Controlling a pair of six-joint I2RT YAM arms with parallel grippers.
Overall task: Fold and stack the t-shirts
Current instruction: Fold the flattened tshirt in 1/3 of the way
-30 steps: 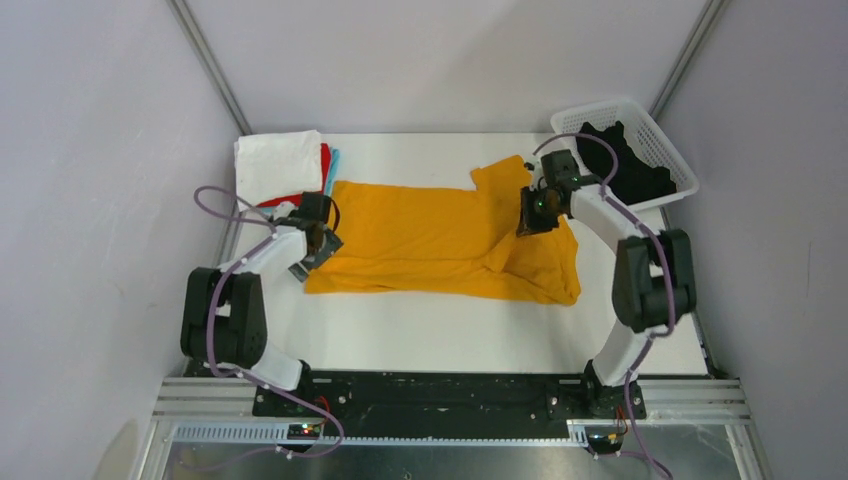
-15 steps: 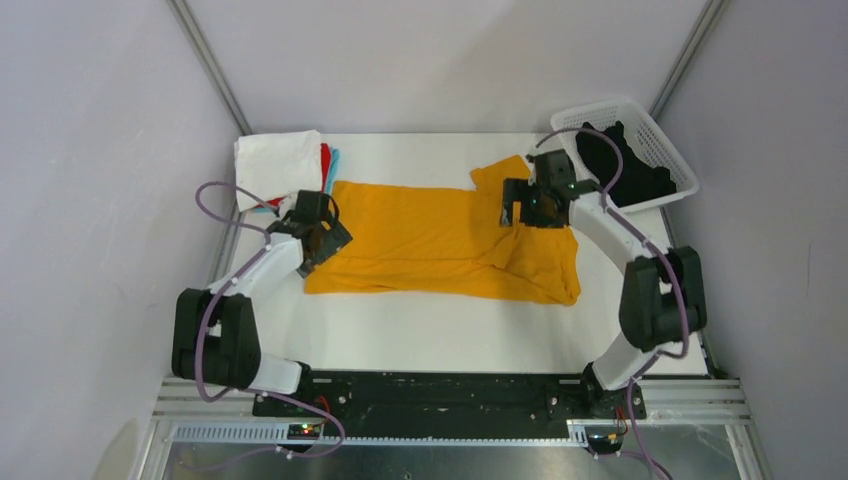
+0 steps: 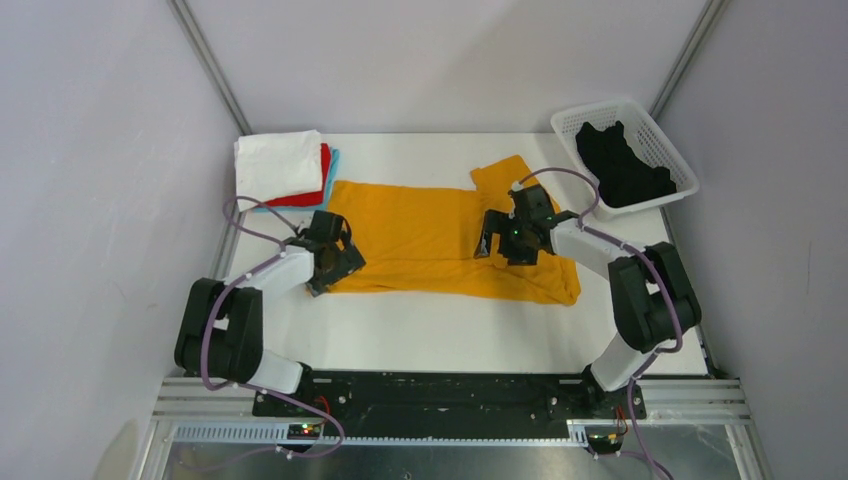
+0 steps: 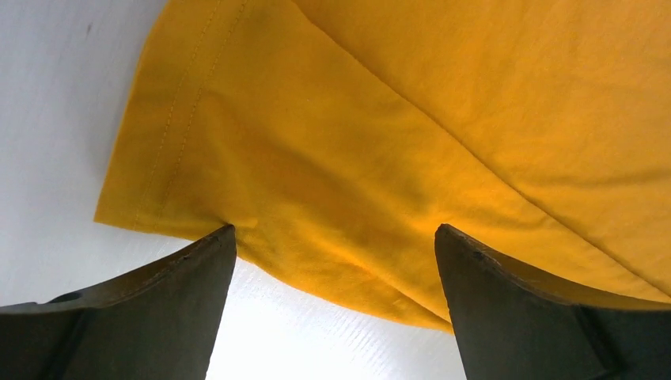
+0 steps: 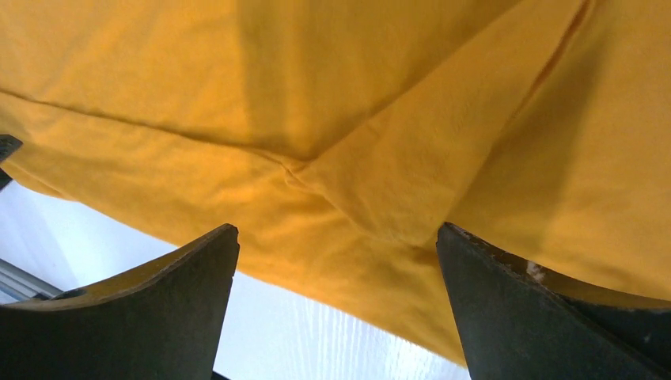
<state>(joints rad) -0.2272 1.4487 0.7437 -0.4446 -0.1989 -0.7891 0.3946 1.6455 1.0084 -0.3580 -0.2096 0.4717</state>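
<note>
Mustard tee (image 3: 420,235) is lying flat across mid surface (image 3: 450,330), long axis running L–R, one sleeve poking toward the far side near its R end. L end effector (image 3: 342,262) is hovering over the tee's near-L corner, fingers spread wide and holding nothing. In its wrist view the near edge is sitting btwn the two fingers w/ bare surface just below. R end effector (image 3: 495,236) is sitting over the near edge by the sleeve folds, also gaping wide w/ nothing in it. Its wrist view is showing a crease and the near edge btwn the fingers. Can't tell whether fingertips are touching cloth.

So each arm is covering its own end of the near long edge, cloth lying directly under both. Next step is prob. a pinch on that edge and a carry toward the far side.

Folded stack is sitting far L: white tee (image 3: 275,160) on top, red tee (image 3: 324,170) and light-blue tee (image 3: 334,160) peeking out. It's just beside the mustard tee's far-L corner, so a fold going that way is risking a brush. Basket (image 3: 655,125) w/ black tee (image 3: 620,170) is standing far R, apart from both arms. Nothing is blocking the near edge
</note>
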